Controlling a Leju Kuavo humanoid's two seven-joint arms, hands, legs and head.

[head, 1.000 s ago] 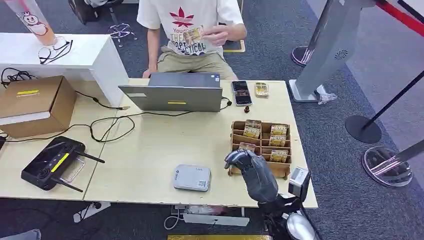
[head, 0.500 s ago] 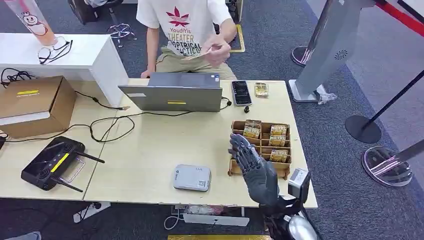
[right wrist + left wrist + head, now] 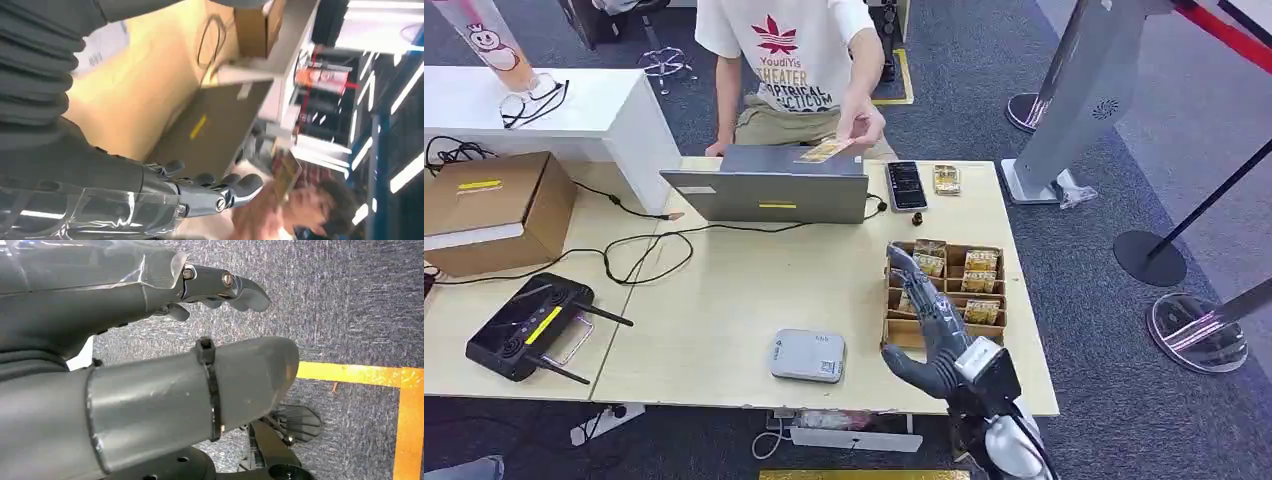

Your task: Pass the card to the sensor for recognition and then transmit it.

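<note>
Our right hand (image 3: 934, 340) is raised over the near right part of the tabletop (image 3: 724, 300), palm turned to the left, its fingers (image 3: 914, 280) spread apart and stretched forward, holding nothing and touching nothing we can make out. Just to the left of the fingers lies the grey sensor (image 3: 809, 356), flat on the tabletop; just to their right stands the cardboard rack (image 3: 945, 297) of stacked cards. Beyond the fingertips, past the laptop (image 3: 769, 185), a person's hand (image 3: 861, 120) reaches out with the card (image 3: 824, 151) pinched at one end, its long axis running roughly left to right, its free end pointing left over the laptop's lid. So the card lies straight ahead of the fingers and well apart from them, and the right hand is the one placed to take it. Our left hand (image 3: 150, 340) hangs over the carpet, fingers loosely apart and empty.
</note>
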